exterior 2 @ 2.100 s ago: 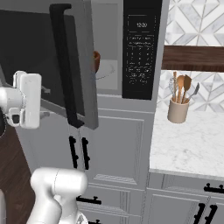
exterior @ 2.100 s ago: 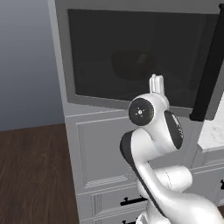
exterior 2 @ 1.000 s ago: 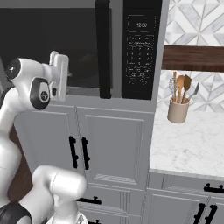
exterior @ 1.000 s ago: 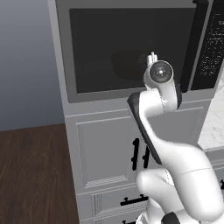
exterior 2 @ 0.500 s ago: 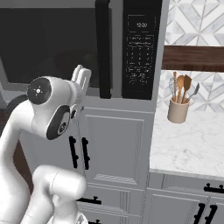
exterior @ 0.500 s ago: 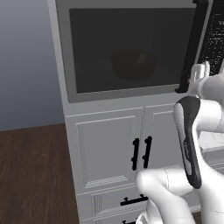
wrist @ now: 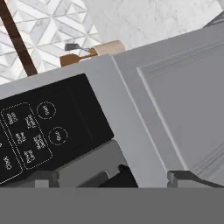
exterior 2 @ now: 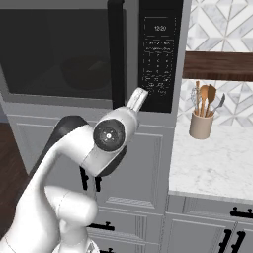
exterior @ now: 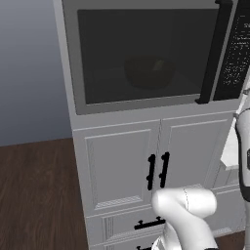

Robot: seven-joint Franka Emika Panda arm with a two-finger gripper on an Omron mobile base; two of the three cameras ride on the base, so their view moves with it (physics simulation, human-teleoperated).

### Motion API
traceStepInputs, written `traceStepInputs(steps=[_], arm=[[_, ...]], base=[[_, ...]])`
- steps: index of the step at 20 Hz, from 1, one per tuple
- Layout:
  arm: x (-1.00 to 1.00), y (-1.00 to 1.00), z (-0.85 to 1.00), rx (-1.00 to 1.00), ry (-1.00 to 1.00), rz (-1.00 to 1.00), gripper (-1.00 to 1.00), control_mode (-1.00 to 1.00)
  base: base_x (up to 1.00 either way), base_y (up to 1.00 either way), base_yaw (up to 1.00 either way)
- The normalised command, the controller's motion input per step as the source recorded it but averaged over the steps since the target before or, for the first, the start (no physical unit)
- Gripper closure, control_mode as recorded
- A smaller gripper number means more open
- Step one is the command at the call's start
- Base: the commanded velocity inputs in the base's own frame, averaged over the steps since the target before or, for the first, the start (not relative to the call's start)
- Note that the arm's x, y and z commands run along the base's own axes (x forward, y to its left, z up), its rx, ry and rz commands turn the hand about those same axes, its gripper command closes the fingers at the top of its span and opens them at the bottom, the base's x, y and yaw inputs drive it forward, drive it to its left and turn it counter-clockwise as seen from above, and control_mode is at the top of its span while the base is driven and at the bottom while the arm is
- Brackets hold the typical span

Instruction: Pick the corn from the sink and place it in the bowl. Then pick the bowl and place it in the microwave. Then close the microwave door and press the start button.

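Now that the microwave door (exterior: 146, 53) sits flush and closed, where two seconds ago it stood swung out, the bowl (exterior: 149, 72) shows dimly behind its dark glass inside the microwave (exterior 2: 94, 54), a pale shape in it that is likely the corn. The door's black bar handle (exterior 2: 116, 49) runs beside the control panel (exterior 2: 159, 54). The gripper (exterior 2: 137, 99), which has swung right from the door, sits just below that panel with its jaws spread wide, holding nothing. Only the start button seems left to press. A utensil crock (exterior 2: 201, 126) stands on the marble counter (exterior 2: 217, 163) to the right.
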Motion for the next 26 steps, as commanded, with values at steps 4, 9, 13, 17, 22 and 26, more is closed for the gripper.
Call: traceStepInputs(steps=[4,9,13,17,22,26], arm=[[0.42,-0.64,0.04,0.10,-0.11,0.01,-1.00,-1.00],[0.61,-0.12,0.08,0.05,-0.03,0.03,-1.00,-1.00],[0.52,-0.04,0.08,0.04,-0.01,0.04,-1.00,-1.00],[0.31,-0.23,0.01,0.03,0.00,0.04,-1.00,-1.00],[0.13,-0.23,0.00,0.03,0.00,0.04,-1.00,-1.00],[0.17,-0.04,-0.04,0.02,0.00,0.04,-1.00,-1.00]], base=[[0.00,0.00,0.00],[0.00,0.00,0.00],[0.00,0.00,0.00],[0.00,0.00,0.00],[0.00,0.00,0.00],[0.00,0.00,0.00]])
